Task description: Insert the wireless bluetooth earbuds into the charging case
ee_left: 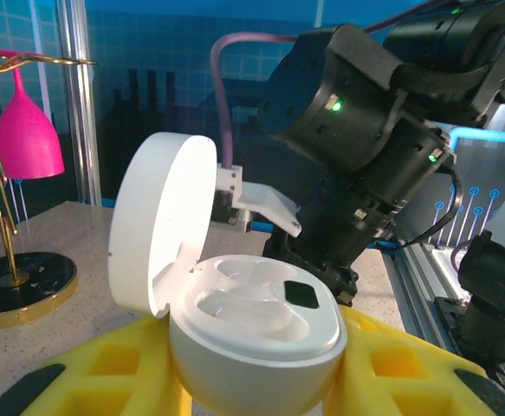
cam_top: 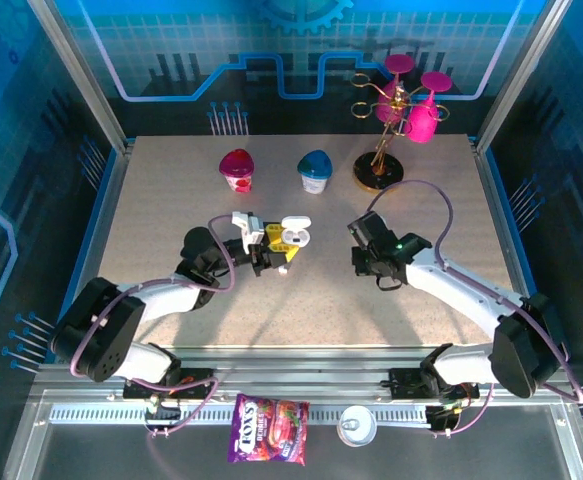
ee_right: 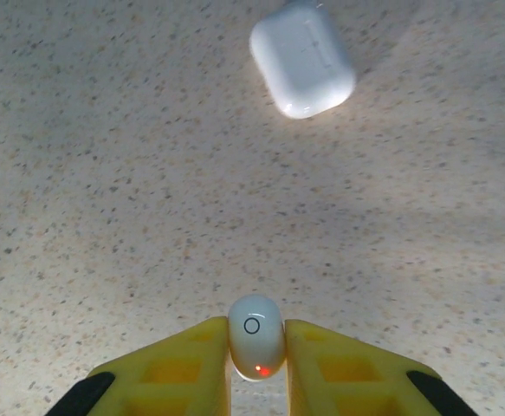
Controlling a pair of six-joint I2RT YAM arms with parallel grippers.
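Between the yellow fingers of the left hand (cam_top: 280, 251), clamped round its lower shell and seemingly clear of the desk (cam_top: 171, 200): the charging case (ee_left: 254, 342), lid (ee_left: 161, 224) swung up and back on the left side of that hand, open face turned up and toward the right hand (ee_right: 256, 348). Between the right hand's own fingertips, pinched tight: one earbud (ee_right: 255, 336), hanging over bare desk, near the case but apart from it.

Judged as the carry-and-align step: earbud picked, case presented, insertion not yet begun. Calls next for closing the gap between the two hands, turning the earbud to match a moulded well, stem first, then easing straight in and letting go only once seated. Needs a steady left hand throughout. Risks a tilted bud riding on the rim, or slipping out of so narrow a pinch.

As for looks: earbud tiny, glossy white, rounded like a bean from the right wrist view, marked with a thin ring and showing a small red light at the end nearest the hand. Case white, smooth, pebble-shaped, with shallow sculpted hollows and one dark square window in its top plate. Cannot tell whether either hollow already holds a bud. Ahead of the right hand, well apart, lying on the desk: a second white case (ee_right: 302, 59), shut.
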